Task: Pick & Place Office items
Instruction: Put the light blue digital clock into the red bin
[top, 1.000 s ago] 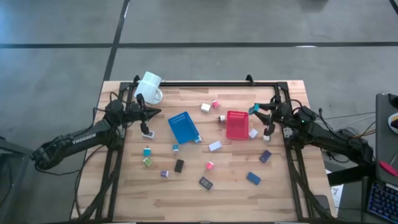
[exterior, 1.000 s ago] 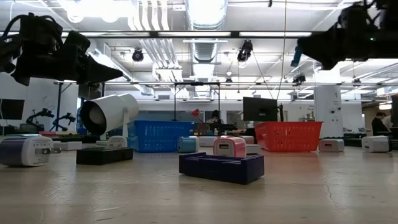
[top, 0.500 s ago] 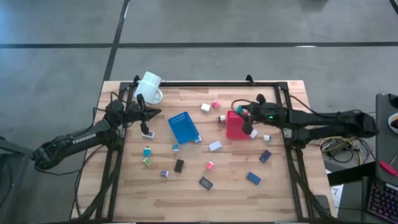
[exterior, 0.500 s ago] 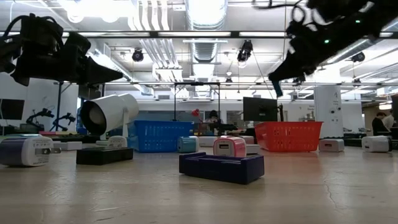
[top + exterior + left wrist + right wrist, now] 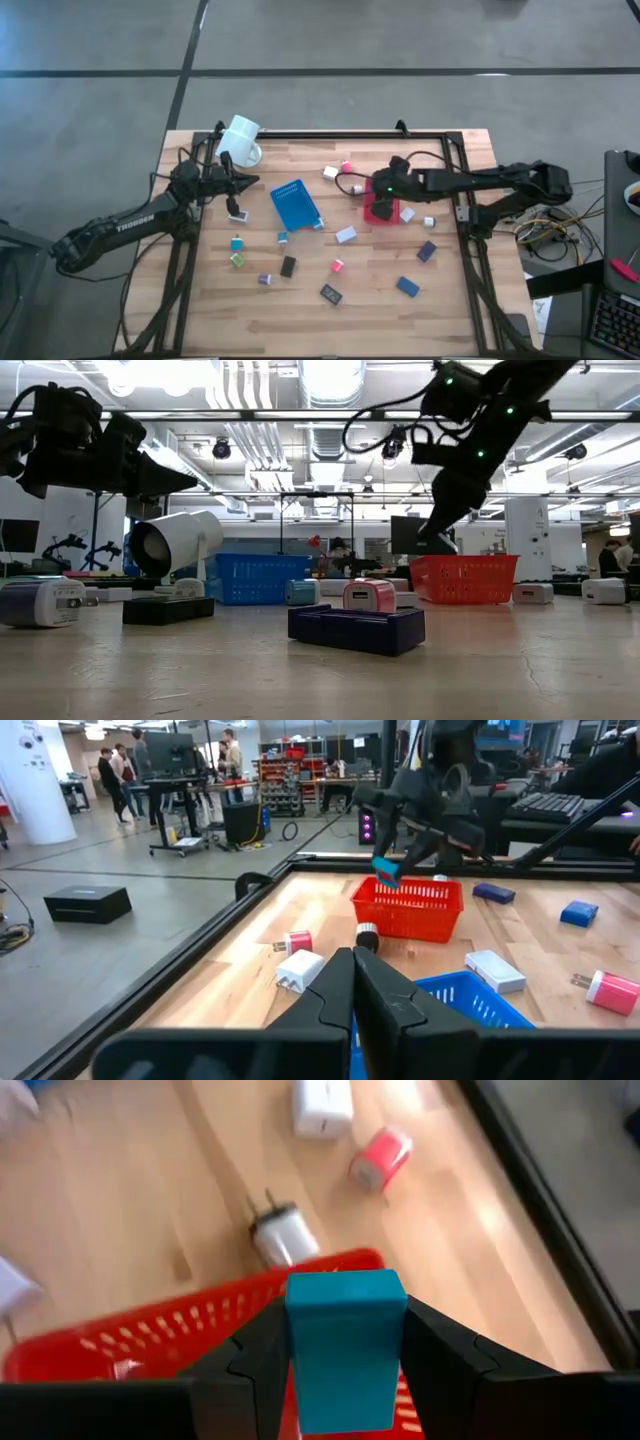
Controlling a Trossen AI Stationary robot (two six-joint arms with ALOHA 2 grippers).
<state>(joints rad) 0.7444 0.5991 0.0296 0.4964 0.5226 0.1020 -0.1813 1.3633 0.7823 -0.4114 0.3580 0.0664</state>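
The right gripper (image 5: 345, 1342) pinches a teal block (image 5: 346, 1342) between its fingers, held in the air over the far left corner of the red basket (image 5: 381, 205), right of centre in the high view; in the left wrist view the same block hangs just above the basket's top edge. As a judgement, this is the carry-and-drop step: the block is over the basket but not yet let go, and the next move would be to lower or release it so it falls inside and not on the rim.

The left gripper (image 5: 352, 982) has its fingers pressed together with nothing between them, waiting at the upper left of the table beside the white mug (image 5: 241, 140).

Most of the work looks left to do. The blue basket (image 5: 295, 204) sits near the middle, and many chargers and small blocks lie loose on the wooden table (image 5: 460, 300): a white plug (image 5: 323, 1107), a pink one (image 5: 380, 1159) and a round white adapter (image 5: 281, 1236) above the red basket, others in pink, black, blue and green scattered across the lower half of the high view. What already lies inside either basket cannot be told
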